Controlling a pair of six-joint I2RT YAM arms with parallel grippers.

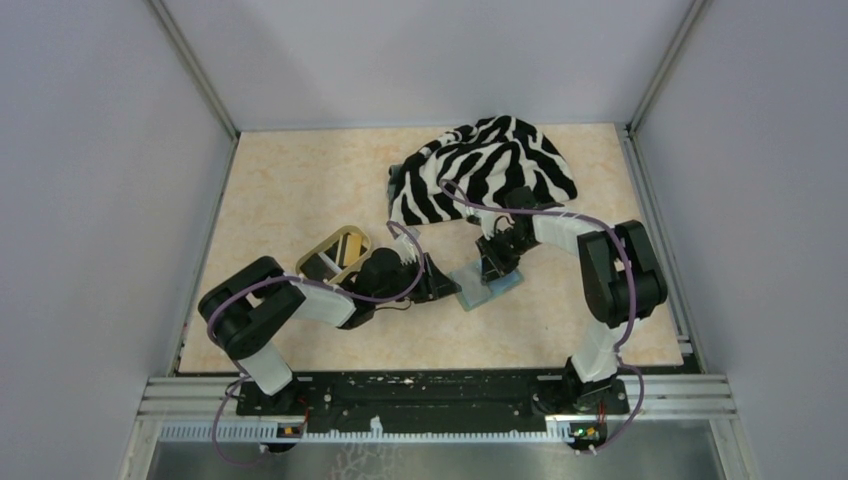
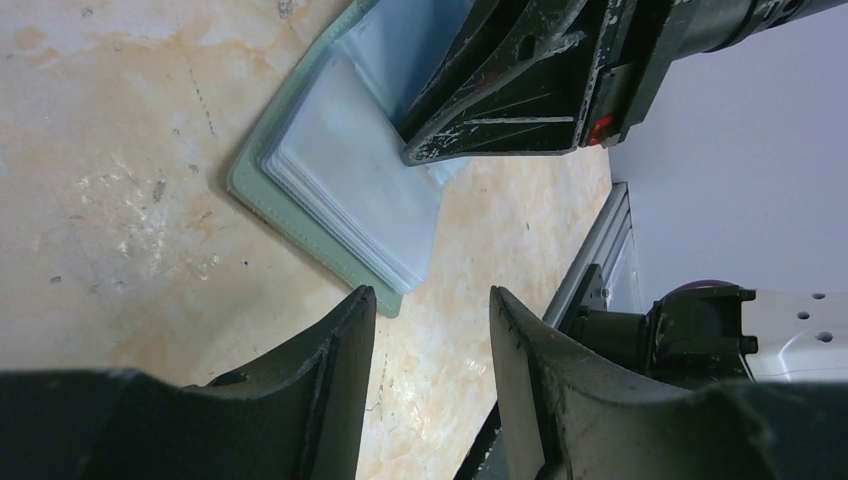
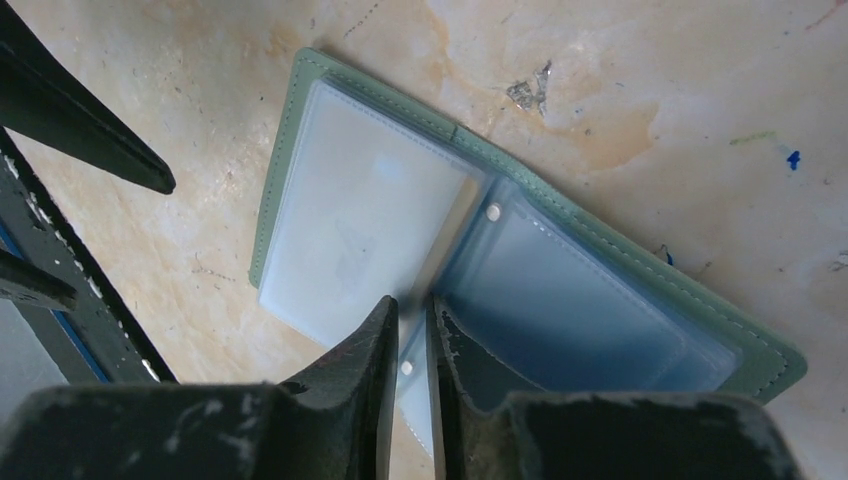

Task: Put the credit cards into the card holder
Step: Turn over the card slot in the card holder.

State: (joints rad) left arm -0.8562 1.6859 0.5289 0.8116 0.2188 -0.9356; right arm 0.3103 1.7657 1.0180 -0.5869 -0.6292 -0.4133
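The sage-green card holder (image 1: 487, 288) lies open on the table, its pale blue-grey sleeves (image 3: 360, 210) facing up. My right gripper (image 3: 410, 305) stands over its middle fold with the jaws nearly together and one clear sleeve page pinched upright between them. My left gripper (image 2: 432, 295) is open and holds nothing. It sits low at the holder's near-left corner (image 2: 385, 300), with one fingertip just beside that corner. The right gripper (image 2: 500, 100) shows above the holder (image 2: 340, 190) in the left wrist view. A dark credit card with pale stripes (image 1: 330, 262) lies in the tan tray.
The tan oval tray (image 1: 352, 238) sits just left of the left arm's wrist. A zebra-striped cloth (image 1: 485, 170) lies bunched at the back, behind the right arm. Metal rails (image 2: 600, 250) edge the table on the right.
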